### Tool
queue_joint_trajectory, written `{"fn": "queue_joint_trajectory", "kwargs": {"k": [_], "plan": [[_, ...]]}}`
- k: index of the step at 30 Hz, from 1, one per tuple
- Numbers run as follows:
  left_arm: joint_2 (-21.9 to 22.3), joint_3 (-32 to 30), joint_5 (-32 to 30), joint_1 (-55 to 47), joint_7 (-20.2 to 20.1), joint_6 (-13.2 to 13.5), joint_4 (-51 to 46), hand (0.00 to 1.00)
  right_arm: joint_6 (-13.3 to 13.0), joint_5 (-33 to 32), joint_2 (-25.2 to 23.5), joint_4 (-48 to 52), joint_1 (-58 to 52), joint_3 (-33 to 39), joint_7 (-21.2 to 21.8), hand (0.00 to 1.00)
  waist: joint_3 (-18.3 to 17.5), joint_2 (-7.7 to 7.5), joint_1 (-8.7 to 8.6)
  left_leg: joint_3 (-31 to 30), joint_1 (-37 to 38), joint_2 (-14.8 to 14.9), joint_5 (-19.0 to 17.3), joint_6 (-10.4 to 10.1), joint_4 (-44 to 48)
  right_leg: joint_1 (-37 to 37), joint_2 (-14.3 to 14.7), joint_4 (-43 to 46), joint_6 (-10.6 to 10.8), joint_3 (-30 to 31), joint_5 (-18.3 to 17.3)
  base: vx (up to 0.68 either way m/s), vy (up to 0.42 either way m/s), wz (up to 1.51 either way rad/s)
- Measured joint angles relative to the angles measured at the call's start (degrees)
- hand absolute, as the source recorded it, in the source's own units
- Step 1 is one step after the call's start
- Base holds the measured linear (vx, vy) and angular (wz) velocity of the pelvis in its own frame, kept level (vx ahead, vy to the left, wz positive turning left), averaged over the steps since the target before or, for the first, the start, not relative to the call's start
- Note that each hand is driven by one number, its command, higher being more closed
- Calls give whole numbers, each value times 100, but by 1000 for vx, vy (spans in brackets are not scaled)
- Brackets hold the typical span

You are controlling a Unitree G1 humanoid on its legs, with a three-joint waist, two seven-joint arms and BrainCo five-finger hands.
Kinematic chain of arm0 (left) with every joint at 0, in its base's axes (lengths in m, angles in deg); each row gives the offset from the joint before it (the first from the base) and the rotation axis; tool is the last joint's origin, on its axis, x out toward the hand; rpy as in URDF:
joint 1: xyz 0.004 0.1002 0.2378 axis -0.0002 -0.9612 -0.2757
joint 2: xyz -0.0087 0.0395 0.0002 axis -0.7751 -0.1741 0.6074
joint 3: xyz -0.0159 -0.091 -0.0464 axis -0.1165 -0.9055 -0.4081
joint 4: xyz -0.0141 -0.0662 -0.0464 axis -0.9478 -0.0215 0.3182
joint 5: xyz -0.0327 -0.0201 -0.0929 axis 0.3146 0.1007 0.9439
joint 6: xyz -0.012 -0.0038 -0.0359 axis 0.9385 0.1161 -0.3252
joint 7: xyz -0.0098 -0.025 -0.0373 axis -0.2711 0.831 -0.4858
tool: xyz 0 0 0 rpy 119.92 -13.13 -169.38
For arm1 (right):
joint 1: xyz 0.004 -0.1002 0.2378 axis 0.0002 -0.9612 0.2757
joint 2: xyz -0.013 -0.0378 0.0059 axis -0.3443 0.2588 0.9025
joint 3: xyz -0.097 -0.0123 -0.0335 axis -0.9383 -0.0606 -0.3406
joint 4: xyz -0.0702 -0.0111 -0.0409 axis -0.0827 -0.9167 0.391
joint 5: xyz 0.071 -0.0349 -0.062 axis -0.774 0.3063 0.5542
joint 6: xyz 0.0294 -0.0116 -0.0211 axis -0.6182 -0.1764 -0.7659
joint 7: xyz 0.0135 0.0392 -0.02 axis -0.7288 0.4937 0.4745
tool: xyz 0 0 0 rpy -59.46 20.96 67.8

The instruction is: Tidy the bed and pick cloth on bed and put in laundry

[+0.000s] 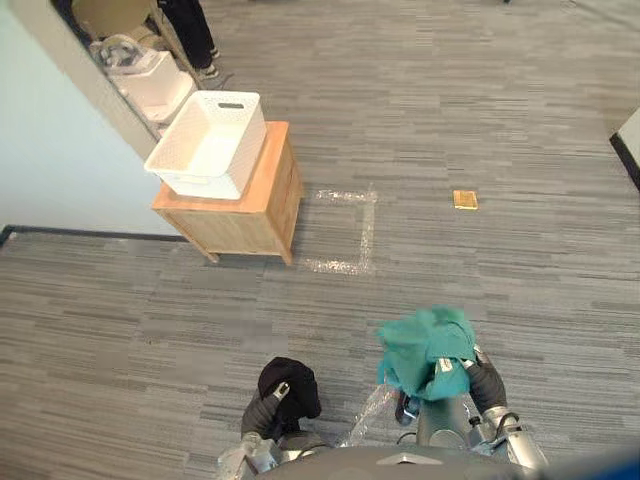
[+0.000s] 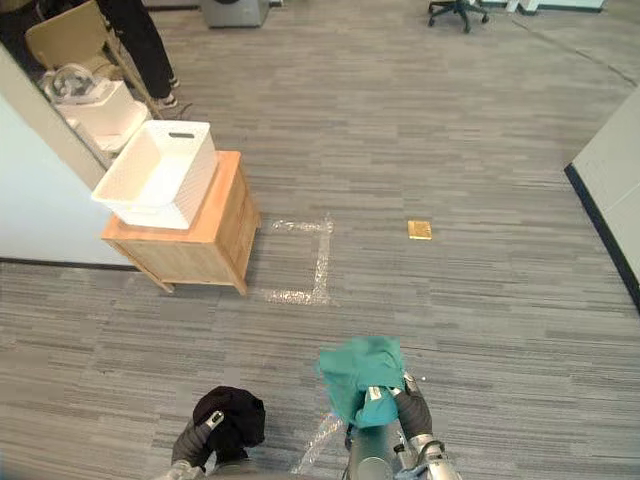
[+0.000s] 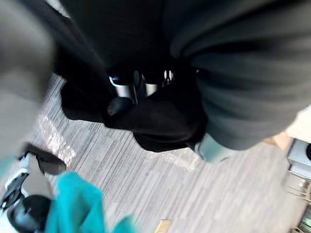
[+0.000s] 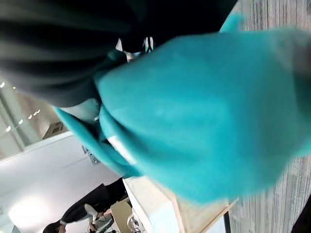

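While one basket (image 1: pixel 205 145) stands, two cloths (image 1: pixel 290 385) (image 1: pixel 428 350) hang.

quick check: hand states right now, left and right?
Left hand: closed on the black cloth.
Right hand: closed on the teal cloth.
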Motion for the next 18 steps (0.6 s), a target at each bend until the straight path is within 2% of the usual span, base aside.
{"fn": "queue_joint_trajectory", "kwargs": {"k": [2,3,4,5,6,7,9,10,11,12,13,14,15,16,17,18], "plan": [[23,6,-27,7,67,39,-104,100,401,-116,-11,-195,38,19,31,100,8,6,23,207,-407,76,-158,155,957,369,62,-252,-57,-26,-72,354,-217,-1],[31,0,-29,-24,106,146,-253,100,619,-170,7,-322,33,39,12,100,19,33,46,270,-635,30,-228,218,1308,653,111,-482,-79,-66,-99,319,-153,2],[35,-14,-28,-56,120,244,-396,100,616,485,4,-295,37,61,-435,100,26,60,43,284,-825,-22,-329,229,1460,808,142,-623,-92,-123,-113,324,-111,7],[34,-24,-30,-59,154,372,-706,100,133,459,31,-356,-15,75,-342,100,32,103,48,344,-1107,-90,-505,244,1524,1005,215,-842,-93,-167,-115,331,-67,3],[37,-67,-27,-141,218,526,-1070,100,-241,195,61,-156,-46,76,-122,100,47,121,65,580,-1238,-152,-665,283,1263,1175,254,-1032,-96,-179,-113,326,-41,-6],[36,-142,-19,-201,250,560,-1335,100,-376,51,68,82,-37,107,-29,100,48,120,59,781,-1275,-226,-756,326,867,1283,257,-1152,-105,-189,-107,353,8,-8],[29,-439,44,-177,317,562,-1972,100,-695,-252,67,613,-23,328,145,100,43,123,39,1218,-1199,-612,-868,339,-708,1625,244,-1444,-66,-219,-102,405,49,0],[25,-526,92,-150,324,560,-2118,100,-717,-304,66,711,8,418,176,100,42,121,54,1297,-1152,-765,-856,328,-1273,1714,218,-1498,-13,-247,-82,421,85,6],[23,-629,186,-64,350,549,-2298,100,-741,-369,91,815,16,529,224,100,9,90,48,1465,-1119,-1001,-732,339,-2129,1824,152,-1553,98,-297,-110,338,84,14],[25,-688,274,19,361,546,-2421,100,-741,-391,113,840,-14,633,264,100,-8,58,50,1643,-1050,-1209,-460,368,-2915,1967,80,-1611,195,-341,-147,513,153,13],[24,-735,273,18,359,545,-2602,100,-748,-520,117,831,-94,741,410,100,-32,79,71,1886,-920,-1340,314,530,-3929,2225,67,-1774,440,-337,-191,434,144,0],[25,-752,280,6,360,546,-2620,100,-759,-580,124,830,-140,765,473,100,-40,80,80,1947,-839,-1348,571,664,-3969,2306,53,-1808,538,-315,-219,541,189,-12],[33,-811,394,9,358,542,-2615,100,-825,-720,76,800,-261,815,673,100,-148,6,81,2052,-771,-1504,467,1168,-3906,2412,-105,-1851,657,-302,-255,471,165,-6],[59,-851,490,14,352,543,-2630,100,-904,-783,52,810,-328,812,819,100,-200,-24,64,2109,-817,-1510,332,1280,-3734,2414,-143,-1847,725,-293,-217,563,193,-5],[85,-928,569,24,327,547,-2635,100,-1009,-903,35,844,-416,813,1044,100,-226,-81,61,2242,-869,-1468,125,1478,-3462,2415,-200,-1784,786,-232,-182,464,147,-14],[97,-980,664,18,301,548,-2635,100,-1081,-996,38,891,-483,827,1229,100,-235,-141,84,2341,-849,-1461,13,1541,-3338,2393,-249,-1670,791,-121,-181,443,137,-37]]}}
